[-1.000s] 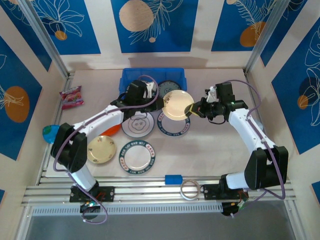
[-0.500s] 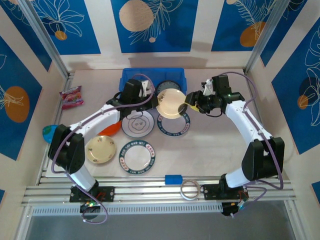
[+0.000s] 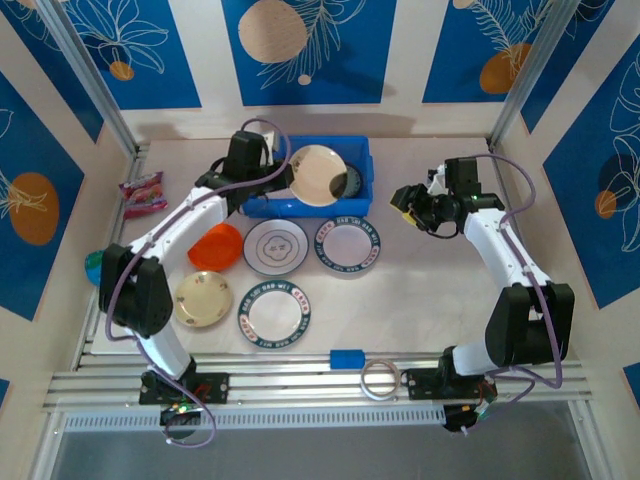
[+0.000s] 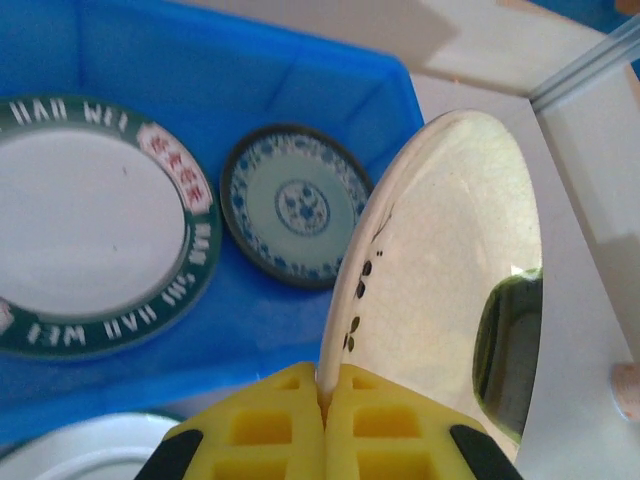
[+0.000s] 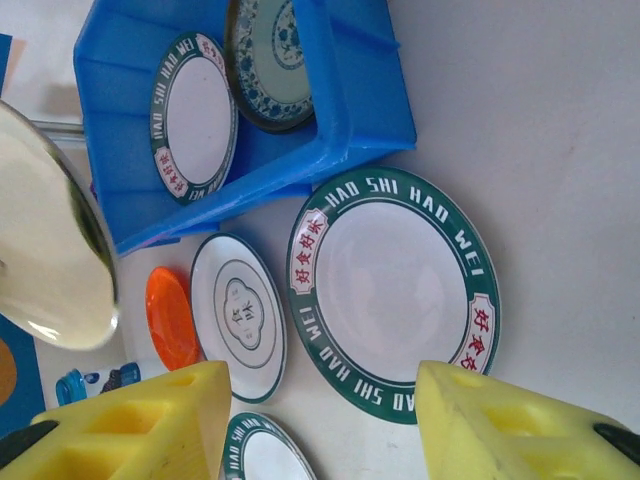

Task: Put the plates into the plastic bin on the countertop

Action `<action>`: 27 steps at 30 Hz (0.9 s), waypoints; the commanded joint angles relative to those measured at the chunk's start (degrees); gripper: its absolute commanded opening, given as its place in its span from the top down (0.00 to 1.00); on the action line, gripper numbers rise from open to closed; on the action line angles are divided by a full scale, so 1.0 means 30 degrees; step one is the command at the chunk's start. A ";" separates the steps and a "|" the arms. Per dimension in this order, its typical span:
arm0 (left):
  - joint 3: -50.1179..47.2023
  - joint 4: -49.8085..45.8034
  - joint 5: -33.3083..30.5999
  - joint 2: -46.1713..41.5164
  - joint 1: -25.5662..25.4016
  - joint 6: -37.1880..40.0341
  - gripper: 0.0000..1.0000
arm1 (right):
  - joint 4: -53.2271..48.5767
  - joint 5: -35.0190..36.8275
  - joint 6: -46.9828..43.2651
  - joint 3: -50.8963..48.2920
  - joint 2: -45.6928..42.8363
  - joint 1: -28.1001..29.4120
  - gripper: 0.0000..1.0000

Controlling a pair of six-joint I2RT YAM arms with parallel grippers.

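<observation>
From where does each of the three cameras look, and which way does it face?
Top external: above and behind the arms, facing down on the countertop; both arms, left hand, right hand.
Left wrist: on the left arm, facing the plastic bin; its fingers clamp the cream plate.
Right wrist: on the right arm, facing down at a green-rimmed plate; open fingers.
Shared: both wrist views show the teal plate.

The left arm [image 3: 190, 218] and right arm [image 3: 500, 255] have white link shells, black joint housings and black bases. A purple cable [image 3: 262, 123] runs along each. The left claw [image 4: 322, 400] and right claw [image 5: 320, 395] have yellow waffle-gridded fingers on black mounts.
</observation>
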 commanded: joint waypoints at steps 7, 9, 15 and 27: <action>0.4288 -0.0694 -0.1755 0.3399 0.0312 0.1959 1.00 | 0.0523 -0.0077 0.0444 -0.0299 -0.0095 -0.0261 0.48; 0.5184 -0.0620 -0.1732 0.4292 0.0308 0.1975 1.00 | 0.0514 -0.0084 0.0462 -0.0299 -0.0173 -0.0349 0.48; 0.6955 -0.0127 -0.1820 0.6655 0.0340 0.1558 1.00 | 0.0463 -0.0135 0.0462 -0.0328 -0.0313 -0.0613 0.49; 0.8589 0.2046 -0.0029 1.0223 0.0723 -0.1092 1.00 | 0.0502 -0.0333 0.0464 -0.0672 -0.0464 -0.0907 0.49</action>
